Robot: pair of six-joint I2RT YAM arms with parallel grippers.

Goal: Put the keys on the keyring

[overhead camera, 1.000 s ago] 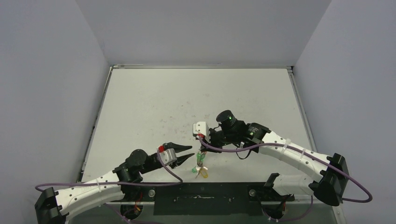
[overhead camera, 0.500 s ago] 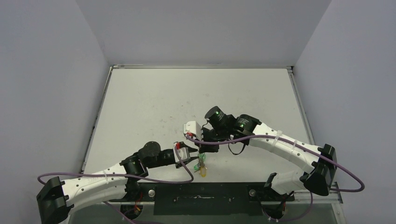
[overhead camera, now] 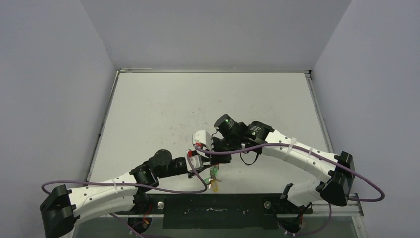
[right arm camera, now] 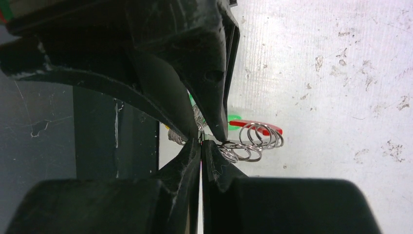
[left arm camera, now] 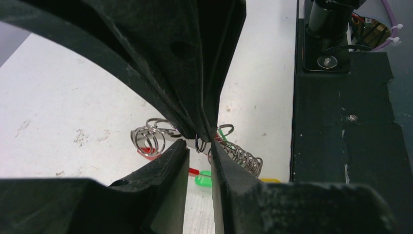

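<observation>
The keyring (left arm camera: pixel 243 155) is a silvery wire coil with a red curved segment (left arm camera: pixel 148 152), hanging from my right gripper above the table near its front edge. In the right wrist view the keyring (right arm camera: pixel 255 141) shows just past my fingers. My right gripper (right arm camera: pixel 200 142) is shut, pinching a thin loop of the ring's wire at its tips. My left gripper (left arm camera: pixel 198 145) meets it tip to tip, jaws slightly open on either side of that small loop. A green key head (left arm camera: pixel 204 179) and a yellow one (left arm camera: pixel 270 181) hang under the coil. From above, both grippers (overhead camera: pixel 200 164) (overhead camera: pixel 213 162) crowd over the keys (overhead camera: pixel 215 184).
A black base strip (overhead camera: pixel 213 210) runs along the near edge, right beside the keys, with bolts on it (left arm camera: pixel 327 61). Purple cables (overhead camera: pixel 173 191) loop off both arms. Grey walls enclose the white table (overhead camera: pixel 208 99) on three sides.
The right gripper has turned a little, its tips nearly in place. The left gripper has reached right to the ring, and its jaws have narrowed.
</observation>
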